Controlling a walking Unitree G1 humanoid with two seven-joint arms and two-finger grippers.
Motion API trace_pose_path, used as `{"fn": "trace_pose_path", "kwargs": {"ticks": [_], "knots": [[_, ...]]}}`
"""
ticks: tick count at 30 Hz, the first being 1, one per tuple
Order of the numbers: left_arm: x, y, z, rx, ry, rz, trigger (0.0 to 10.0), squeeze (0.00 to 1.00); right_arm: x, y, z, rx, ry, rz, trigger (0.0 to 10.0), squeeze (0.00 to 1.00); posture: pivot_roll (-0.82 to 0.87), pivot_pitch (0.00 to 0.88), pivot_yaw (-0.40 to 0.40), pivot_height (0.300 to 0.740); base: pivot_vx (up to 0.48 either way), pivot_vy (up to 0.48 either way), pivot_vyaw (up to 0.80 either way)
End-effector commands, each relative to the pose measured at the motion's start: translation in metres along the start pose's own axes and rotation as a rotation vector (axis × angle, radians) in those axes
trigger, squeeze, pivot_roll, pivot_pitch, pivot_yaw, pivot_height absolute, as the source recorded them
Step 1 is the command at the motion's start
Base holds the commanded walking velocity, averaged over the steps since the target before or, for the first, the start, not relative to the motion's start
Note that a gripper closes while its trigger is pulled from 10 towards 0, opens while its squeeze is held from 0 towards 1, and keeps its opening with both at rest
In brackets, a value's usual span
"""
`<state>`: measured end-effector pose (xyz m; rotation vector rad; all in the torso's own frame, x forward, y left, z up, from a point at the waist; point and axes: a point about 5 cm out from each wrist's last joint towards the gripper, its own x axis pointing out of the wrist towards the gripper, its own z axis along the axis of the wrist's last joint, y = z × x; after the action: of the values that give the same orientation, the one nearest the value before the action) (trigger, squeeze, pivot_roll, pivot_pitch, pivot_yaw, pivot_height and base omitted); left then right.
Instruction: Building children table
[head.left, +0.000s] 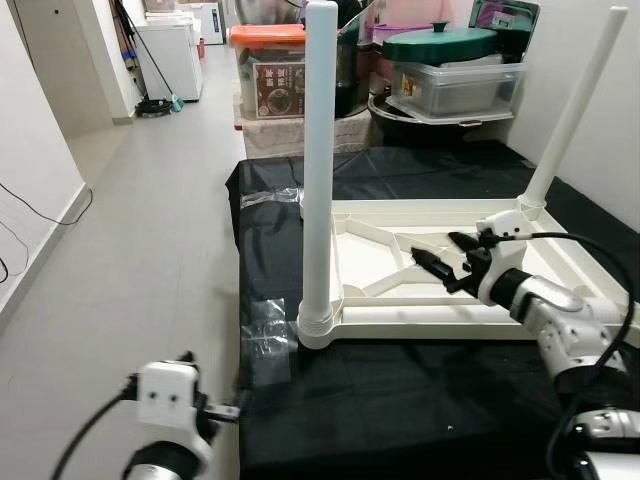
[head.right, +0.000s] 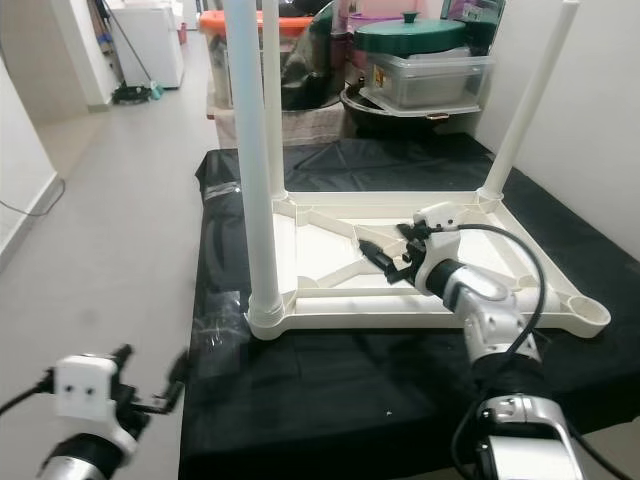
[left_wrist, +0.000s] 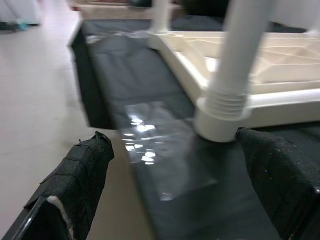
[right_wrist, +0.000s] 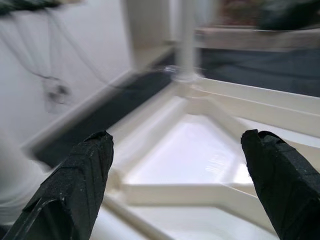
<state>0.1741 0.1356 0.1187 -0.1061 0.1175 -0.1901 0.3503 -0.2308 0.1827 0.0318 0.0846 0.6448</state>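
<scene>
A home hallway; tiled floor (head.left: 160, 230), mop (head.left: 150, 95), stacked storage tubs (head.left: 455, 85).

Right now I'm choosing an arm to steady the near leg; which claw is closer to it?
Left. The left claw sits low off the mat's edge beside the near leg; the right claw hovers over the tabletop.

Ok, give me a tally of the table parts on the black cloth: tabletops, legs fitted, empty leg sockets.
Tabletop, lying upside down: 1
Legs fitted and standing upright: 3 (near left leg, far left leg, far right leg)
Empty leg socket, at the near right corner: 1
Total: 5
</scene>
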Motion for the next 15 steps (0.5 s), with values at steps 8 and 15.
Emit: {"fn": "trace_pose_path", "kwargs": {"ticks": [8, 15], "knots": [[-0.004, -0.015, -0.003, 0.006, -0.001, -0.109, 10.0, 0.00, 0.035, 0.038, 0.014, -0.011, -0.050, 0.355, 10.0, 0.00, 0.02, 0.007, -0.010, 0.740, 0.000, 0.000, 0.00], [-0.004, -0.016, -0.003, 0.013, -0.011, -0.116, 10.0, 0.00, 0.049, 0.058, 0.019, 0.006, -0.075, 0.495, 10.0, 0.00, 0.02, 0.002, -0.013, 0.740, 0.000, 0.000, 0.00]]}}
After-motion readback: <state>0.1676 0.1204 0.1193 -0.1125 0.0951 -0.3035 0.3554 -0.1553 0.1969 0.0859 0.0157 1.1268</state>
